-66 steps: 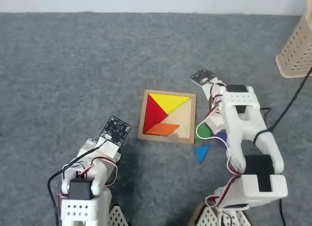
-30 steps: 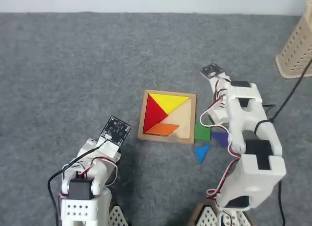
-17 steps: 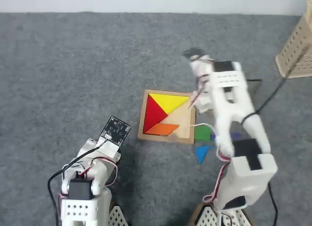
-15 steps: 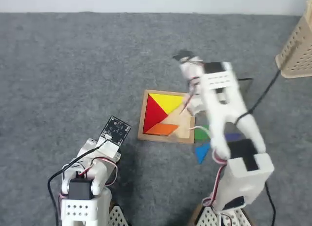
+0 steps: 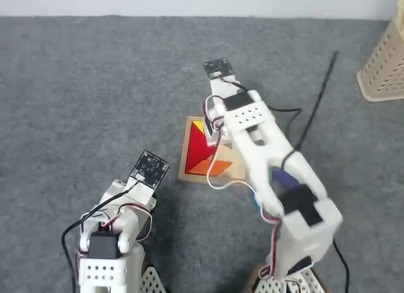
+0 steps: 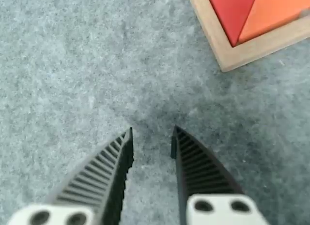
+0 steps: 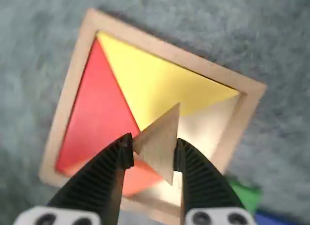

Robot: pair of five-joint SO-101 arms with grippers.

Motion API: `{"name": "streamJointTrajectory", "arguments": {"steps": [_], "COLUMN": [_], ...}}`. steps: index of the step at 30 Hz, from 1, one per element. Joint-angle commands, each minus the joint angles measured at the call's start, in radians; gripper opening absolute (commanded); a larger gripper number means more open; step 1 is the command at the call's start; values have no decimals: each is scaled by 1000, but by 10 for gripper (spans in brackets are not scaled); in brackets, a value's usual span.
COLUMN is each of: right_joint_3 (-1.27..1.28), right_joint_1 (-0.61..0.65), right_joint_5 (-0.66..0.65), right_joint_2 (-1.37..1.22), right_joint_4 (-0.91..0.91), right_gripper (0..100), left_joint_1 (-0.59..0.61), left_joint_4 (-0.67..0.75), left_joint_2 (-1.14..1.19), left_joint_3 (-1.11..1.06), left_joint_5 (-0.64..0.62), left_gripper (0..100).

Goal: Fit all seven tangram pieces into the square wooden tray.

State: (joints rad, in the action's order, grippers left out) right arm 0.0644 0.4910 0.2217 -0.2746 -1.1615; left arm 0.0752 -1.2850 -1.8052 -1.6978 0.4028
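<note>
**Triangle held over the tray**

The grey carpet (image 5: pixel 95 72) stretches wide left of the tray (image 7: pixel 69 96). Over the tray's middle, the right fingers (image 7: pixel 106 176) clamp a pale triangle (image 7: pixel 160 133). Bare wood shows below the yellow piece (image 7: pixel 160 84). The left fingers (image 6: pixel 111 171) stand apart near the tray's corner.

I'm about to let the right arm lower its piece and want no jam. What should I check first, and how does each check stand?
1. Grip: right gripper shut on the triangular piece: ok.
2. Free space: the tray has bare floor beside the yellow triangle: ok.
3. Seated pieces: red triangle, yellow triangle and orange piece lie flat: ok.
4. Held piece lined up with the gap: cannot tell.
5. Left gripper open over the carpet, apart from the tray corner: ok.
</note>
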Motion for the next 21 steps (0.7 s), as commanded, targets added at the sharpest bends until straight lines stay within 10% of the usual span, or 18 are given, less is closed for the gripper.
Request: {"name": "streamJointTrajectory", "arguments": {"steps": [1,10,21], "right_joint_3": [-150,-404,-551], "right_joint_1": [33,67,67], "right_joint_5": [155,442,385], "right_joint_2": [-73,-283,-305], "right_joint_4": [7,-142,-278], "right_gripper": [52,61,221], "left_joint_1": [5,5,5], "left_joint_4": [0,0,0], "left_joint_2": [-21,-21,-21], "left_joint_3": [13,13,13], "left_joint_5": [-8,-8,-8], "left_gripper": [122,122,122]}}
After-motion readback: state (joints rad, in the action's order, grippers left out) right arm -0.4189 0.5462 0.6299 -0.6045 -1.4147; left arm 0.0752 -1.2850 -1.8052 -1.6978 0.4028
